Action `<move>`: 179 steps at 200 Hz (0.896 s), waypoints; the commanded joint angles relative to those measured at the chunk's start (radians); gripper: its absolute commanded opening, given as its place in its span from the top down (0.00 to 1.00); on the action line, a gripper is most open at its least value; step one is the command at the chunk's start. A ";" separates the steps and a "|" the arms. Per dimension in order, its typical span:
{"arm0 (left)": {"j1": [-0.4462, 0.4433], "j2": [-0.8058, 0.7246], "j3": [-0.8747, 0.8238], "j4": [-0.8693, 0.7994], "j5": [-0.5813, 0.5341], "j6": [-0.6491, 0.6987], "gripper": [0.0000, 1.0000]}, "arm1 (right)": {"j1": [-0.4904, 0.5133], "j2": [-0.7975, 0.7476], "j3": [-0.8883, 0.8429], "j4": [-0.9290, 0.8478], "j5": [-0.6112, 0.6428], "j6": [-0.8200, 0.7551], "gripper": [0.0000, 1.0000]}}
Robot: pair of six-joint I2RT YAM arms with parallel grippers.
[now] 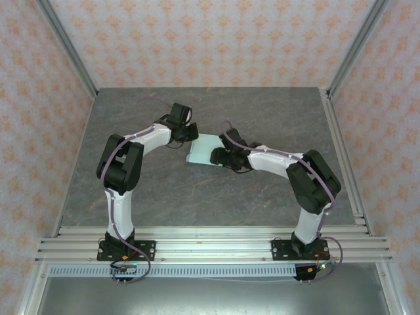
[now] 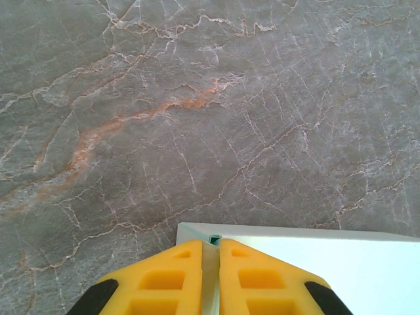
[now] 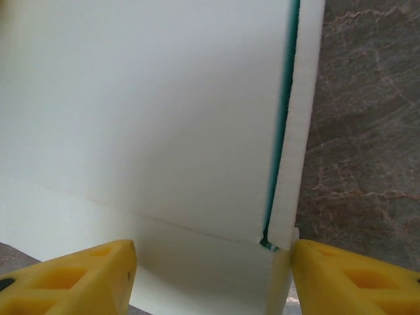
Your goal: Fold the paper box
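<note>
Marble table (image 1: 262, 197) | left gripper (image 2: 211, 244) pinching paper box (image 2: 328, 262) | right gripper (image 3: 213, 248) straddling, grip unclear

A grey, veined marble bench (image 1: 197, 197) stands between pink floral-papered walls (image 1: 216, 39), edged by aluminium rails (image 1: 210, 239).

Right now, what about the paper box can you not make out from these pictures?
Top external: both arms cover parts of the paper box; its folds are too small.
Left wrist: the left end effector and the bottom edge hide most of it.
Right wrist: too close; frame edges cut it off around the open right end effector.
</note>
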 commanded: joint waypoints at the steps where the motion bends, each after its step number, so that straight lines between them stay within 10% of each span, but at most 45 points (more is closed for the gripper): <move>1: -0.014 0.037 -0.033 -0.122 0.003 -0.012 0.89 | 0.015 0.001 0.001 0.003 0.013 0.007 0.37; 179: -0.015 0.036 -0.038 -0.121 0.000 -0.013 0.90 | 0.019 -0.053 -0.123 0.143 0.028 0.040 0.53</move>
